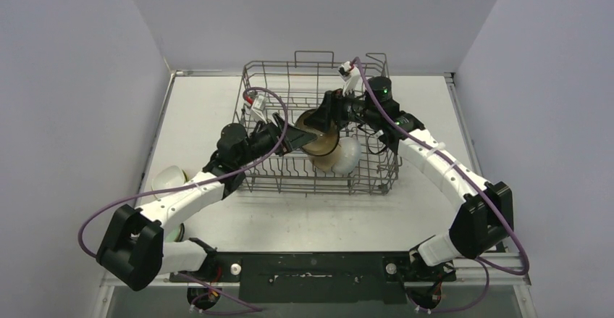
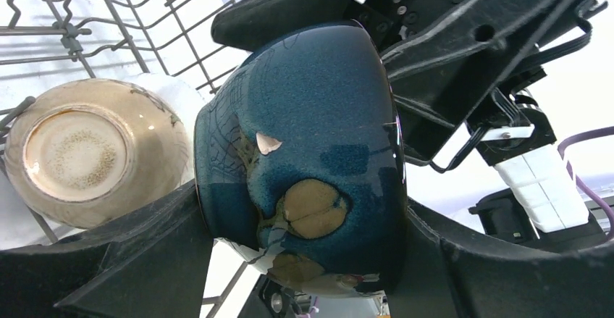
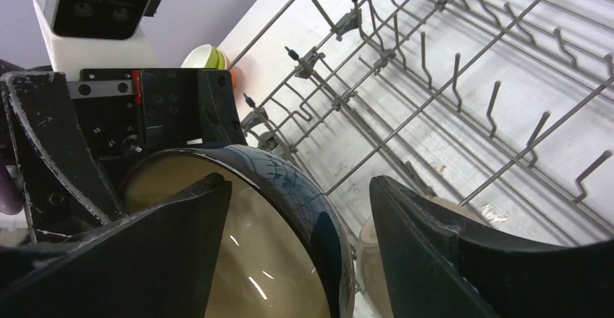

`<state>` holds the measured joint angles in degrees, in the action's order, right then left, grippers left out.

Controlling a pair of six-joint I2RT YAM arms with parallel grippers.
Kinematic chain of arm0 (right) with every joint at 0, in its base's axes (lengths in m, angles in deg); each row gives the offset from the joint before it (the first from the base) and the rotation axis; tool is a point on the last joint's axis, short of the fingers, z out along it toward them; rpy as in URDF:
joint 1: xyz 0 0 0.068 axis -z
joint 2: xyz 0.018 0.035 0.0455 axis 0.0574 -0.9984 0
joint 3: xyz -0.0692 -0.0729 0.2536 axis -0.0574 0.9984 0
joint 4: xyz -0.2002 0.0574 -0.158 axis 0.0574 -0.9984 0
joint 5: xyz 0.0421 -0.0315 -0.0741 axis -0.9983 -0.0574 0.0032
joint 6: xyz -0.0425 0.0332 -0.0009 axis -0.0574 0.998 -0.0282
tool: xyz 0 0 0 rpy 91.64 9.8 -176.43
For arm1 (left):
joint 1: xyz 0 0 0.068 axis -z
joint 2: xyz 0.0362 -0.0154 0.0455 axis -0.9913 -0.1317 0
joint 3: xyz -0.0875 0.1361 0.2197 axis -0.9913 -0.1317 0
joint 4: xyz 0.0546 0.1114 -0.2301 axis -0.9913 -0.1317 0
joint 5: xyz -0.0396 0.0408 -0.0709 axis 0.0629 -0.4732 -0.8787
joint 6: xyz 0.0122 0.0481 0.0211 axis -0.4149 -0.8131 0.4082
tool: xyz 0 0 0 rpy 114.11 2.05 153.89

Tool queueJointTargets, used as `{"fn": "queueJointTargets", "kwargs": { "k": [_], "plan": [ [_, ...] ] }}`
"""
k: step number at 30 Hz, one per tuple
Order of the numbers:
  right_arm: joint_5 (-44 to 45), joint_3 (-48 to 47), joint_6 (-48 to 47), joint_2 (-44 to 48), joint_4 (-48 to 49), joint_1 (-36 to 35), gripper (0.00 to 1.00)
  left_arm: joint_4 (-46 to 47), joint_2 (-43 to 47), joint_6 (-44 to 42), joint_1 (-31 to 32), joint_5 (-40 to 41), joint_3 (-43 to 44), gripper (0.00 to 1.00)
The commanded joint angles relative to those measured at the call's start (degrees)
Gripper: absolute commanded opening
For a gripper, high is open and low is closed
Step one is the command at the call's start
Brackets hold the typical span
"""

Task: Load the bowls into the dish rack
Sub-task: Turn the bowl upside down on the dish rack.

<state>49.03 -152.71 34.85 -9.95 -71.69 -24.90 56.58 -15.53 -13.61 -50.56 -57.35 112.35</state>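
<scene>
So from the top camera, the big grey wire dish rack (image 1: 289, 180) has just a beige glazed bowl (image 1: 329, 162) and a white bowl (image 1: 350, 153) leaning inside, a pale bowl (image 1: 168, 179) sits out on the table (image 1: 304, 220) by the left arm, and both arms meet above the rack on a dark blue glazed bowl (image 1: 316, 131). Left wrist cam: the left gripper (image 2: 304, 220) has its fingers (image 2: 130, 260) pressed on either side of that blue bowl, so it looks like it's the one carrying it. Right wrist cam: the right gripper (image 3: 300, 187) straddles the rim with fingers spread and a clear gap outside, not pinching, and a lime-yellow bowl (image 3: 206, 56) sits beyond the rack, so I'd call it two racked, one in mid-air, at least a couple to go.
</scene>
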Motion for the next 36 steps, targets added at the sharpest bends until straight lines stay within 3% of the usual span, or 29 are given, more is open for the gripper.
{"fn": "queueJointTargets", "kwargs": {
  "k": [1, 6, 12, 19, 28, 36],
  "plan": [
    [3.66, -3.05, -2.41, 3.18, 0.69, -0.12, 0.77, 6.51, 0.93, 0.72, -1.41, -1.58, 2.45, 0.09],
    [9.3, -2.92, -4.03, 4.42, -2.27, 0.09, 0.92, 2.89, -0.45, -1.52, -3.85, -1.95, 5.12, 0.04],
    [15.74, -2.81, -5.92, 5.91, -4.59, 0.22, 1.0, -3.43, -3.95, -6.93, -6.13, -1.23, 10.29, 0.01],
    [21.09, -2.48, -7.56, 8.32, -5.88, 0.56, 0.9, -12.33, -10.14, -15.57, -7.18, 0.42, 18.6, 0.0],
    [28.45, -0.79, -9.31, 11.55, -7.06, 0.72, 0.9, -21.35, -17.23, -21.18, -6.77, 8.61, 29.44, 0.0],
    [40.41, 1.29, -10.24, 15.86, -8.88, 0.75, 0.9, -29.67, -24.54, -26.57, -3.36, 19.61, 40.34, 0.0]
  ]
}}
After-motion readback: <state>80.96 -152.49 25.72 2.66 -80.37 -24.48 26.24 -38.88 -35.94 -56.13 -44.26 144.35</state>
